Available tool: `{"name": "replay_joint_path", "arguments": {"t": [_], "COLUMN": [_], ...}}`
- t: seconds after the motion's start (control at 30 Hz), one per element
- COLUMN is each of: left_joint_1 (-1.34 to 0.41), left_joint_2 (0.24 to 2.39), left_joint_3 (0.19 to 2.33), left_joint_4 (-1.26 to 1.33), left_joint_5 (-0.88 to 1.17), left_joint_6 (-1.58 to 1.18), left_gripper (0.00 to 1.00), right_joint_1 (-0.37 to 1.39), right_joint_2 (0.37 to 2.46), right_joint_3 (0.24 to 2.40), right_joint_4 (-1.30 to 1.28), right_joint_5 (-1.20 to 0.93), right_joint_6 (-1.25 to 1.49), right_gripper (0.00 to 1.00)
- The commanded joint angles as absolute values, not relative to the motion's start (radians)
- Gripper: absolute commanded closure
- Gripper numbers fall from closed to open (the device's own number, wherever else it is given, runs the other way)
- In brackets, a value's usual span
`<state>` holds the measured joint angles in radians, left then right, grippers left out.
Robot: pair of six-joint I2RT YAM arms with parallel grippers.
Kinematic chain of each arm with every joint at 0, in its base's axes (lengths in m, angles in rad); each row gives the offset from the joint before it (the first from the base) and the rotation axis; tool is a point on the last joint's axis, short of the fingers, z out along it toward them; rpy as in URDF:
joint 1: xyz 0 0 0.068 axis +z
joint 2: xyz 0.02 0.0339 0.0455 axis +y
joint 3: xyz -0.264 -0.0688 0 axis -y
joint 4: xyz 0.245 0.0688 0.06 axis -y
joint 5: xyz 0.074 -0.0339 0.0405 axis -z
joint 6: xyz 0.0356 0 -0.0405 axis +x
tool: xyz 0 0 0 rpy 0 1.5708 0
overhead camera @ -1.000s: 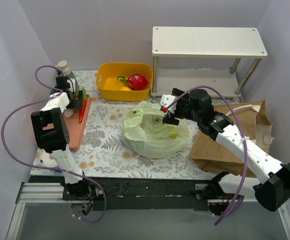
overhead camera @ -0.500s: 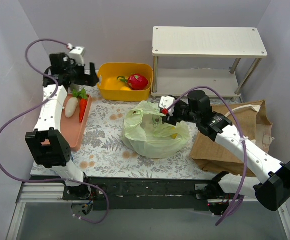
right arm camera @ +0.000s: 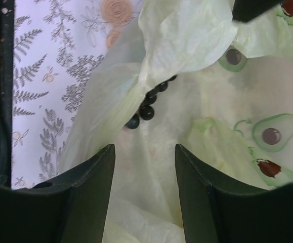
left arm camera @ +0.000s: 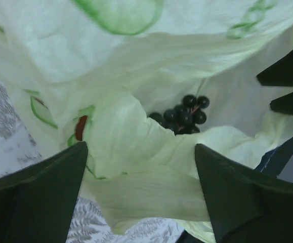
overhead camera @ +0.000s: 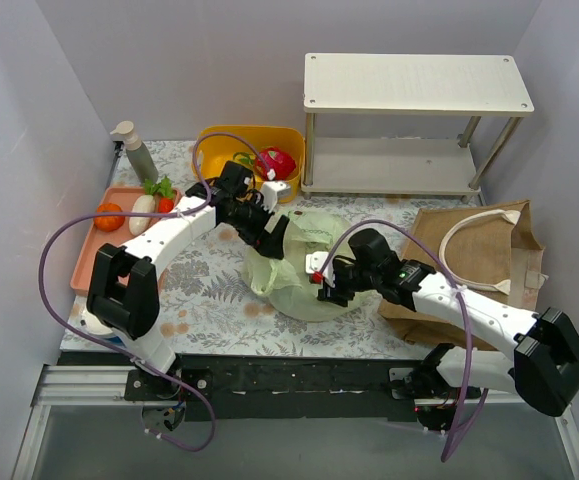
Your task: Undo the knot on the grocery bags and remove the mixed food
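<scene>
The pale green bag (overhead camera: 299,285) lies open mid-table. My left gripper (overhead camera: 269,235) is open at its left rim; in the left wrist view the gripper (left arm camera: 140,147) straddles a fold of bag film (left arm camera: 136,152), with dark grapes (left arm camera: 184,115) inside beyond it. My right gripper (overhead camera: 327,282) is open at the bag's front; in the right wrist view the gripper (right arm camera: 143,147) is over the film, with the grapes (right arm camera: 146,107) just ahead. The brown tote (overhead camera: 479,262) lies at the right. A tangerine (overhead camera: 109,215), a radish (overhead camera: 141,213) and a carrot (overhead camera: 165,203) lie on the pink tray (overhead camera: 84,275).
A yellow basket (overhead camera: 219,178) at the back holds a red fruit (overhead camera: 277,162). A soap pump bottle (overhead camera: 135,152) stands at the back left. A white two-level shelf (overhead camera: 414,85) stands at the back right. Pale grey walls close both sides.
My left arm swung from the back left by the tray over to the green bag's left rim. My right gripper dropped from the bag's top toward its front edge.
</scene>
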<state>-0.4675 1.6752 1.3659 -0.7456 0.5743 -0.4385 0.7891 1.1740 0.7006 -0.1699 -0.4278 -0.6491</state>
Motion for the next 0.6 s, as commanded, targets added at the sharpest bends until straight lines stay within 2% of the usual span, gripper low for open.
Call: {"name": "replay_joint_path", "arguments": {"t": [0.0, 0.07, 0.1, 0.13, 0.2, 0.37, 0.57], "left_joint_1": [-0.460, -0.460, -0.460, -0.460, -0.460, -0.460, -0.460], "left_joint_2": [1.583, 1.568, 1.557, 1.533, 1.505, 1.431, 1.420], "left_joint_3": [1.304, 1.263, 1.243, 1.198, 1.163, 1.135, 1.135], "left_joint_4": [-0.904, -0.966, -1.000, -1.008, -1.014, -0.996, -1.002], "left_joint_5": [0.526, 0.557, 0.567, 0.572, 0.577, 0.615, 0.656], "left_joint_6": [-0.295, -0.220, -0.206, -0.196, -0.180, -0.172, -0.109], "left_gripper": [0.28, 0.49, 0.73, 0.85, 1.00, 1.00, 1.00], "right_joint_1": [0.782, 0.784, 0.784, 0.782, 0.784, 0.781, 0.790], "right_joint_2": [1.108, 1.082, 1.071, 1.048, 1.025, 1.041, 1.212], "right_joint_3": [0.626, 0.582, 0.571, 0.563, 0.564, 0.662, 0.733], "right_joint_4": [-0.196, -0.235, -0.276, -0.288, -0.272, -0.175, -0.008], "right_joint_5": [-0.540, -0.563, -0.561, -0.555, -0.499, -0.446, -0.519], "right_joint_6": [-0.641, -0.667, -0.701, -0.718, -0.698, -0.624, -0.526], "right_gripper": [0.40, 0.37, 0.36, 0.36, 0.37, 0.41, 0.46]}}
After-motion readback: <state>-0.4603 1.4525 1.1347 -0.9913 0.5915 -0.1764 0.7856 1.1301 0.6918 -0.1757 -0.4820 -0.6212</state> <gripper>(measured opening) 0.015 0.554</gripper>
